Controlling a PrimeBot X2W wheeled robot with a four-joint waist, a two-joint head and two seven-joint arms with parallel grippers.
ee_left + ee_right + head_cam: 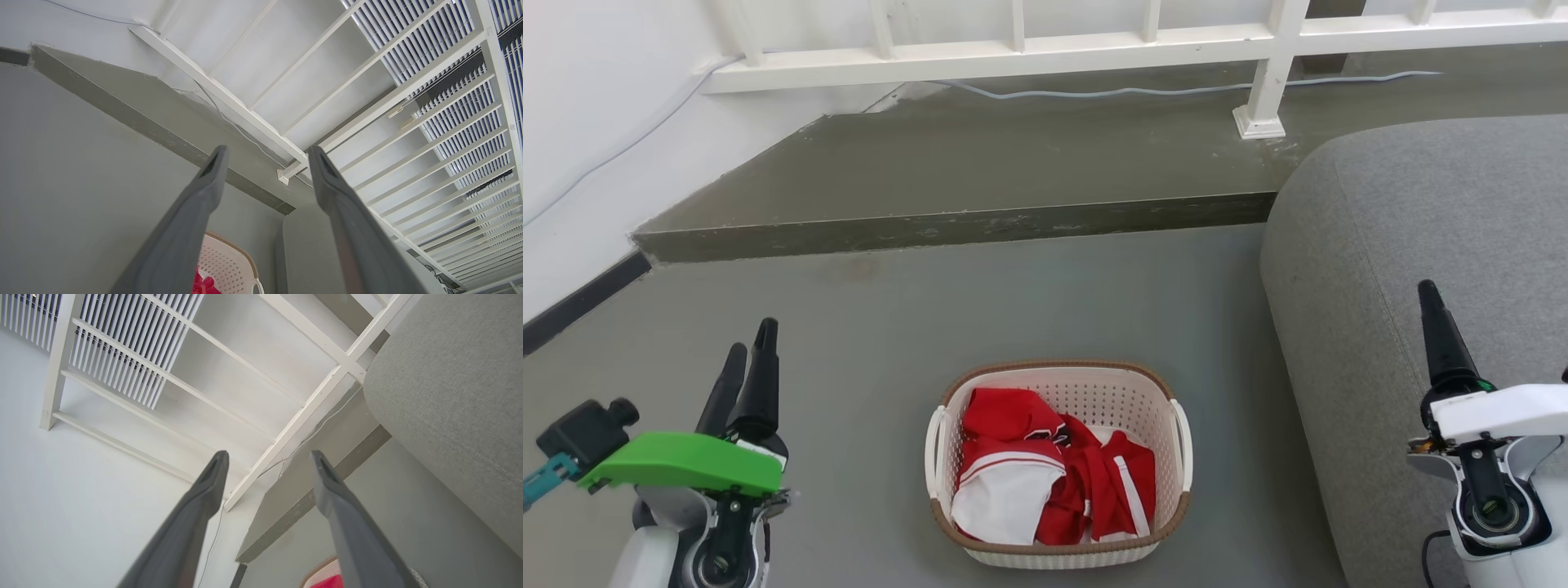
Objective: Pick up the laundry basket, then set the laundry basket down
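Laundry basket (1094, 398): on the floor, centred ahead of the robot, between the two grippers and below them.
Floor (890, 310): grey, bare round the basket.
Sofa (1421, 204): grey, close by the basket's right side; likely crowds the right arm's descent.
Raised step (972, 163): beyond the basket, well apart.
Railing (1013, 53): white, on the step, no obstacle.
Left gripper (752, 336): fingers parted, nothing held; left of the basket, seemingly the nearer.
Right gripper (267, 455): fingers parted, empty; above the sofa's edge.
Clothes (1045, 465): red and white, heaped inside.
Handles (934, 445): one per side, facing left and right.
Long axis: cannot tell, foreshortened.
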